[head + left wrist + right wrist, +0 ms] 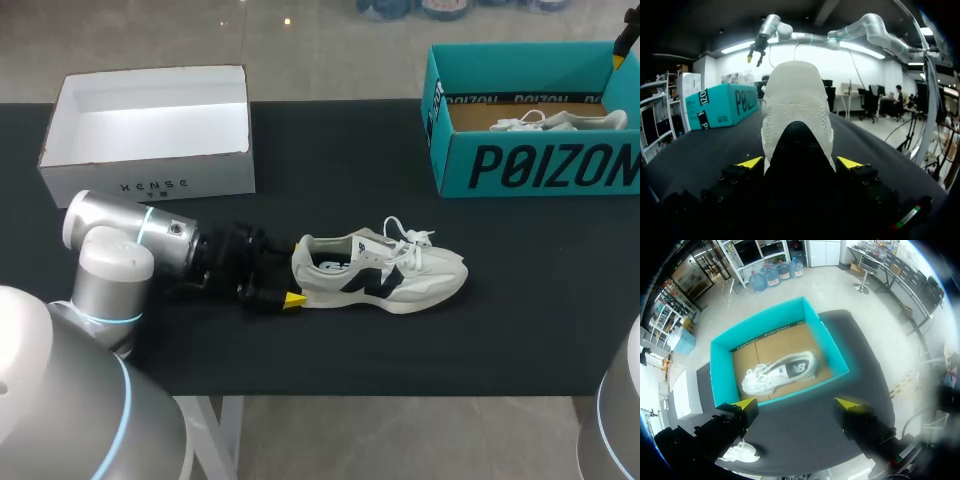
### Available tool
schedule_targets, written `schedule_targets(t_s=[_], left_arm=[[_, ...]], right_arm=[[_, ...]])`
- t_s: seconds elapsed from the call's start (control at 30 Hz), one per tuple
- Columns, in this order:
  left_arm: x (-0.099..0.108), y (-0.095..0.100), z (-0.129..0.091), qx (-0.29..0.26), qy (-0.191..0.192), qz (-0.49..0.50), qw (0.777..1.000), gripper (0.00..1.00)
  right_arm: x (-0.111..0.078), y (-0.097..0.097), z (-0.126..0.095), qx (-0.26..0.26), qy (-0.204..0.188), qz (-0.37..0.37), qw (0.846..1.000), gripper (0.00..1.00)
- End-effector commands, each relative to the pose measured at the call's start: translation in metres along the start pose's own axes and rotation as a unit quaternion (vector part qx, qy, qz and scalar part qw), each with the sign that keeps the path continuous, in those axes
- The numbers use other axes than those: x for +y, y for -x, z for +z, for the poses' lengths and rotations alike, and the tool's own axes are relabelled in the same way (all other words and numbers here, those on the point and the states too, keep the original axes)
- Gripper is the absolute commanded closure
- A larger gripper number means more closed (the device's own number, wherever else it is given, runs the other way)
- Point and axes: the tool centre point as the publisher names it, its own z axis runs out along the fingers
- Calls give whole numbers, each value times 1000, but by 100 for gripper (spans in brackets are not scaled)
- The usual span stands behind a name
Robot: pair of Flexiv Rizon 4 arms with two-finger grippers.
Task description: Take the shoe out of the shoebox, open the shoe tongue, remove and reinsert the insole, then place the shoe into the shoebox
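shoe [385, 275]: upright on its sole near the middle of the black worktop [330, 350]. its long axis runs across the worktop, heel toward my left arm, toe toward the right side. the dark-marked flank faces the near edge and the laces lie loose over the tongue.
left pincer [290, 278]: low at the heel. in the left wrist view [799, 162] its yellow tips press the heel from both sides, pinching the shoe.
right pincer [625, 45]: high over the teal shoebox [540, 165], fingers spread wide with nothing between them [797, 405].
teal shoebox: at the far right edge, open, well apart from the toe. a second shoe [780, 372] lies inside.
white box [150, 170]: at the far left edge, open, beyond my left arm.
room: a wide band of worktop lies between the toe and the right edge, and a narrower one between the shoe and the near edge.
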Motion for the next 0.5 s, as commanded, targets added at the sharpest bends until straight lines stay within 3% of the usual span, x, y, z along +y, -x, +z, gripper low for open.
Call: schedule_targets(t_s=[0.03,0.27,0.5], left_arm=[[2,0,3,0,0,0,1000,100],[2,0,3,0,0,0,1000,100],[2,0,3,0,0,0,1000,100]], right_arm=[[-1,0,0,0,1,0,1000,0],[-52,-41,-11,-24,-31,12,999,0],[-124,-86,-17,-46,-59,14,997,0]])
